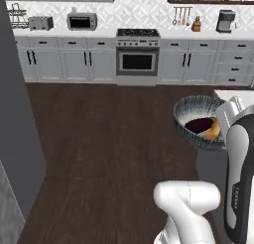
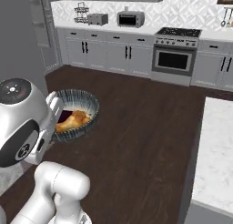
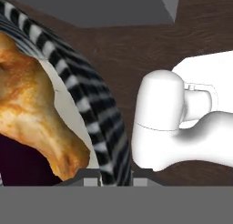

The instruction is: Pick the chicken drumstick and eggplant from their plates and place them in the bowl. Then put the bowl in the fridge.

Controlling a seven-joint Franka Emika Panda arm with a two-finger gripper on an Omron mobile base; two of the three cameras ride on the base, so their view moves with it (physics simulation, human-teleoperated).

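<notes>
Now the hand (image 3: 116,180) is clamped on the rim of the wide ribbed grey-blue bowl (image 1: 191,108); inside, just beside it, lie the golden-brown chicken drumstick (image 3: 32,114) and dark purple eggplant (image 1: 198,124).

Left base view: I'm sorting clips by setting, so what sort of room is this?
A home-style kitchen, rendered. Along the back wall stand an oven range, light grey cabinets with black handles, and a counter carrying a toaster and a microwave.

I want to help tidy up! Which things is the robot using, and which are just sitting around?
Using:
ribbed grey-blue striped bowl
golden-brown chicken drumstick
dark purple eggplant
gripper, shut on bowl rim

Sitting around:
silver toaster
steel microwave
oven
</notes>
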